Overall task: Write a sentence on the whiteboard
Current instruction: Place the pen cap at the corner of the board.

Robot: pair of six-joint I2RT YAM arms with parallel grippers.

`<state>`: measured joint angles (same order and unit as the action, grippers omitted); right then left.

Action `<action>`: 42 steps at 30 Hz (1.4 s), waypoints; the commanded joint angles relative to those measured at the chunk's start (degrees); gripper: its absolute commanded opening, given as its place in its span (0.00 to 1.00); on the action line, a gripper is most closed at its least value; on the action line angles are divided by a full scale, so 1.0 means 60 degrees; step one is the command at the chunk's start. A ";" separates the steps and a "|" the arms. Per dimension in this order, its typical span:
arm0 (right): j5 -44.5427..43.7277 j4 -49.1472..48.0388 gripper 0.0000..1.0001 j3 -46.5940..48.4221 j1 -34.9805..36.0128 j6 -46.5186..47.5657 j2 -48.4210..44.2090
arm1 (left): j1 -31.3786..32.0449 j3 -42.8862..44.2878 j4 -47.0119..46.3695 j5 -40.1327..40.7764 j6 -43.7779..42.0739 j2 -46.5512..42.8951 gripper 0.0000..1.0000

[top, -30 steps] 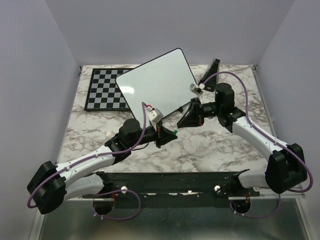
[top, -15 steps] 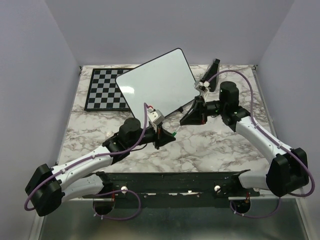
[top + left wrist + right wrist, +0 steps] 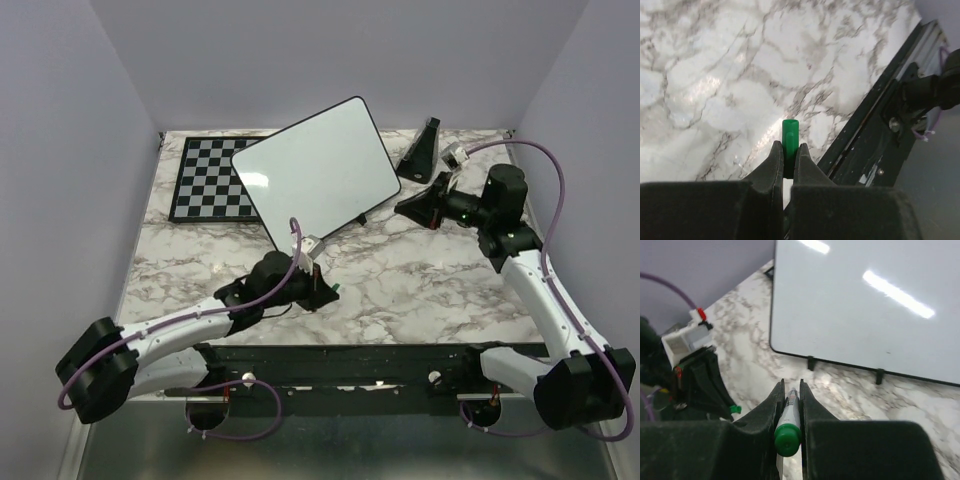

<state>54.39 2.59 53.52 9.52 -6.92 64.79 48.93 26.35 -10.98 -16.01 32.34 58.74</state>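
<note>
On the worktop: the whiteboard (image 3: 320,165) lies at the far middle of the marble worktop (image 3: 420,290), turned askew and standing on its small black feet.
Whiteboard face: glossy white, with bright streaks of light on it in the right wrist view.
Chessboard (image 3: 205,180): to the left of the whiteboard, whose left corner lies over the right edge of the chessboard.
Left tool (image 3: 328,290): in front of the whiteboard's near edge and apart from it. Its fingers are clamped together on a green cap (image 3: 790,135).
Right tool (image 3: 408,206): just beside the whiteboard's near right corner, not touching it. It is clamped on a marker (image 3: 788,432) with a white barrel, whose green end faces the wrist camera.
Wedge (image 3: 420,150): black, just to the right of the whiteboard's right edge.
</note>
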 commanded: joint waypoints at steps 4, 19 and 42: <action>-0.2810 0.0623 0.01 -0.0438 -0.0940 0.0743 -0.0648 | 0.1278 0.0615 -0.0133 0.2914 0.1348 0.2307 0.00; -0.1727 0.0682 0.01 -0.0497 -0.1337 0.1065 -0.0575 | 0.1323 0.0005 0.3265 0.6316 0.3193 0.1021 0.00; -0.0950 0.0696 0.01 -0.0511 -0.1557 0.1065 -0.0443 | -0.1269 0.0062 0.4145 0.6579 0.3282 0.1372 0.09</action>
<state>46.78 6.20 51.00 0.78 -1.39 61.60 42.63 25.50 12.93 22.50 51.94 66.08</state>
